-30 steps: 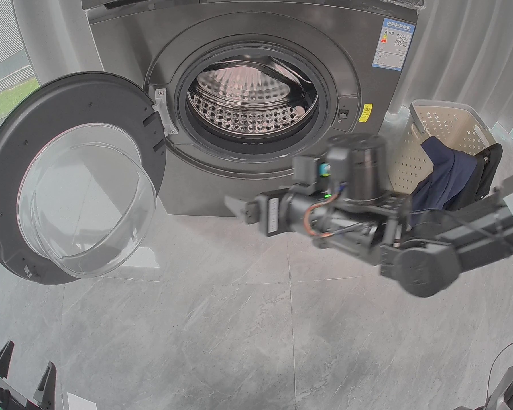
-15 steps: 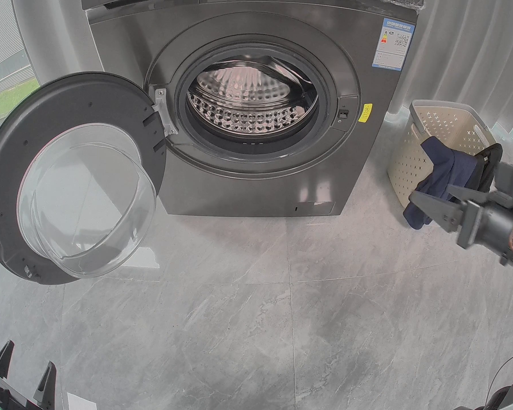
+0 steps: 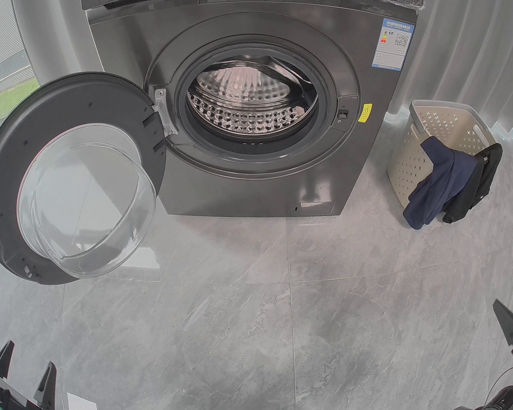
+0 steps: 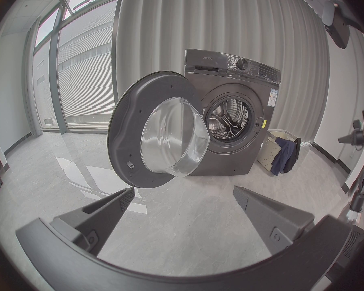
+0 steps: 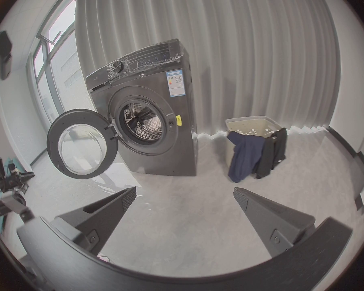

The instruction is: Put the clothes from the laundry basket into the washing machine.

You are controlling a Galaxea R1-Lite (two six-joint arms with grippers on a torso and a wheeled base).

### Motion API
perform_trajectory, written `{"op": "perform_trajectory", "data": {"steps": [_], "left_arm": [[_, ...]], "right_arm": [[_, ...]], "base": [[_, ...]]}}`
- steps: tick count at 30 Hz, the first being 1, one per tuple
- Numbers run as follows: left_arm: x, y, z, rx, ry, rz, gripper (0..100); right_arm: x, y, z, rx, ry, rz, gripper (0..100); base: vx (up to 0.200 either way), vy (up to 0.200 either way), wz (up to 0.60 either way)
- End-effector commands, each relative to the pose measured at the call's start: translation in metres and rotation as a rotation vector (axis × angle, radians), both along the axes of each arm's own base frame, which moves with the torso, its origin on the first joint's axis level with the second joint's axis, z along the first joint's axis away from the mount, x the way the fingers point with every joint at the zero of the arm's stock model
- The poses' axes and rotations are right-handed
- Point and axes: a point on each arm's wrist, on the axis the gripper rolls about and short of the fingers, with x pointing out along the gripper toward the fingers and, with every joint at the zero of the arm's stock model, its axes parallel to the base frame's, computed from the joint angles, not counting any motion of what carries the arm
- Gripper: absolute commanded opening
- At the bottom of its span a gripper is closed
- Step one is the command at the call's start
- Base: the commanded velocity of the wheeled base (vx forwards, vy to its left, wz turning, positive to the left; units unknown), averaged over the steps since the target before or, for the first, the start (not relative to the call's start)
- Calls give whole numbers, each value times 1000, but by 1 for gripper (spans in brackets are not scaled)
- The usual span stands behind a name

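nothing loaded yet: empty drum (image 3: 251, 101), clothes (image 3: 442, 177) draped over laundry basket (image 3: 439, 105) at washer's 3 o'clock, left gripper (image 4: 183, 188) and right gripper (image 5: 184, 190) spread open, holding nothing.

Drum mouth (image 3: 251, 101): upper centre, stood uncovered, facing forward.
Door (image 3: 74, 177): swung wide at left, jutted over the floor beside the mouth.
Floor (image 3: 290, 314): open tile ran across the lower frame.
Laundry basket (image 3: 407, 163): right of the washing machine (image 3: 302, 195), top open; navy garment (image 3: 439, 183) and black garment (image 3: 476, 180) hung over its near rim.

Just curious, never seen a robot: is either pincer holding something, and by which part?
Nothing is held. The left pincer and right pincer are both open and bare; the clothes hang over the laundry basket.
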Motion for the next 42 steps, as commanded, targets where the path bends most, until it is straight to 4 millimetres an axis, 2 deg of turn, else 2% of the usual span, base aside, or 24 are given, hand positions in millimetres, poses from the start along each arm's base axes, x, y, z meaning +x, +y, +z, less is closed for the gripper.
{"op": "perform_trajectory", "data": {"steps": [1, 4, 25, 31, 42], "left_arm": [[1, 0, -5, -1, 8, 1, 100], [1, 0, -5, -1, 7, 1, 100], [0, 0, -5, -4, 2, 5, 100], [0, 0, -5, -4, 5, 2, 100], [0, 0, -5, -2, 7, 2, 100]], "right_arm": [[-47, -4, -78, -41, -75, -174, 100], [-47, -4, -78, -45, -75, -172, 100], [-47, -4, -78, -52, -80, -166, 100], [-47, -4, -78, -52, -80, -166, 100], [-47, -4, -78, -52, -80, -166, 100]], "base": [[0, 0, 0], [0, 0, 0], [0, -200, 0], [0, 0, 0], [200, 0, 0]]}}
